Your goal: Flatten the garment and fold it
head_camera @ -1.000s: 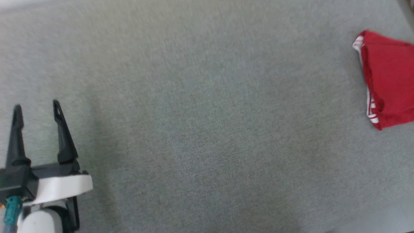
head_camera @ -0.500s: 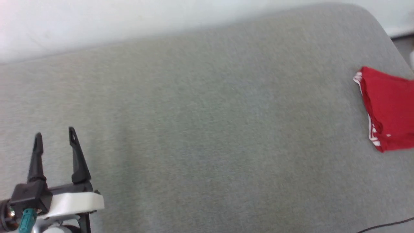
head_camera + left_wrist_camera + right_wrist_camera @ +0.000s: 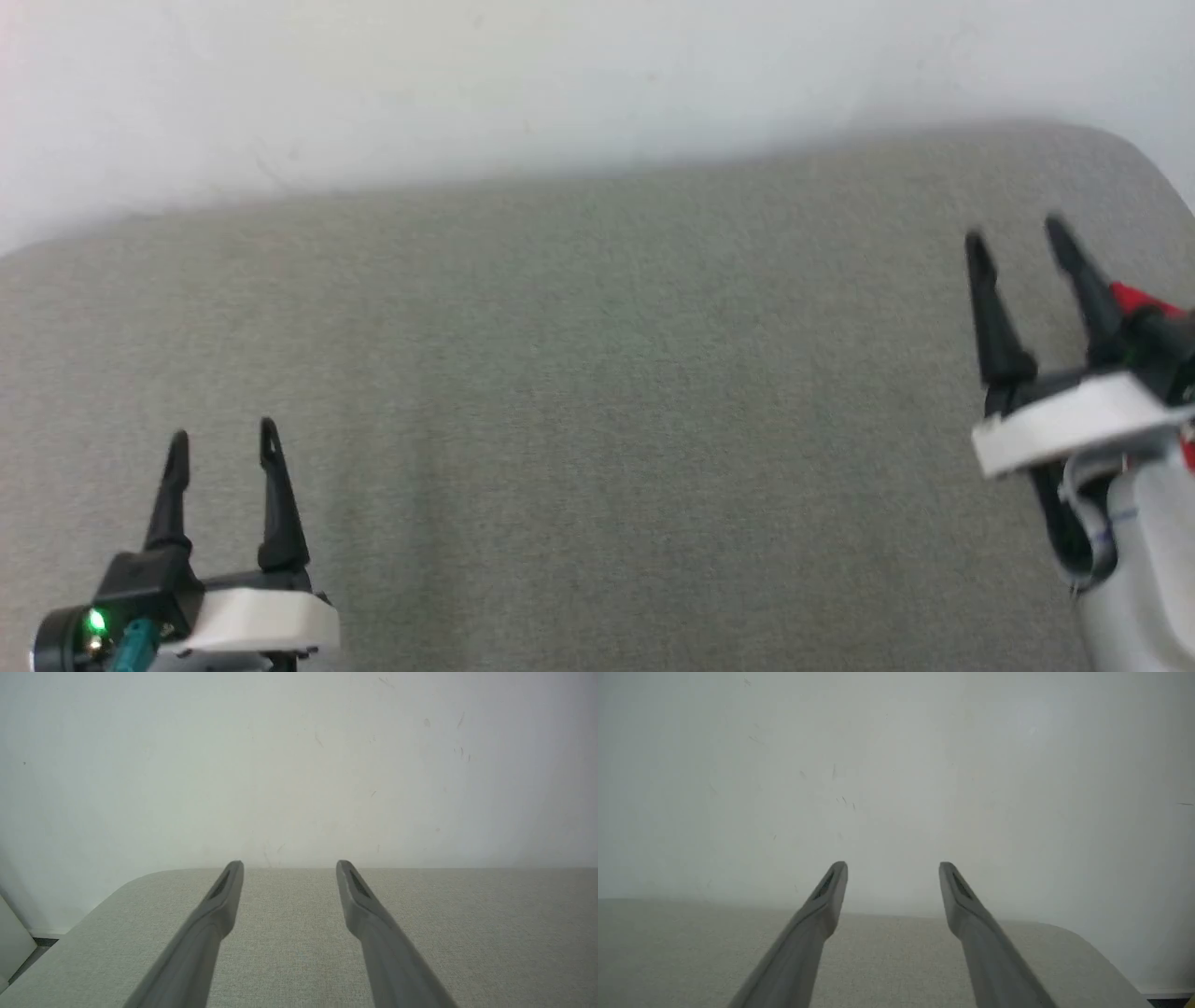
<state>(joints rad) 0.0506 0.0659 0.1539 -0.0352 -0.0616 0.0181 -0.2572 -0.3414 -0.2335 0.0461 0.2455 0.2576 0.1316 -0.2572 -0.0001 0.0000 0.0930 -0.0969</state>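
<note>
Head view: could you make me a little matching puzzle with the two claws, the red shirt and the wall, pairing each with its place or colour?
Things:
1. left gripper
2. right gripper
3. garment
4. wall

Places and colours:
A. white, across the top
B. lower left, jaws open
C. red sliver at the right edge, mostly hidden behind the right gripper
D. right side, jaws open, fingers pointing up

Pairs: 1-B, 2-D, 3-C, 4-A.
</note>
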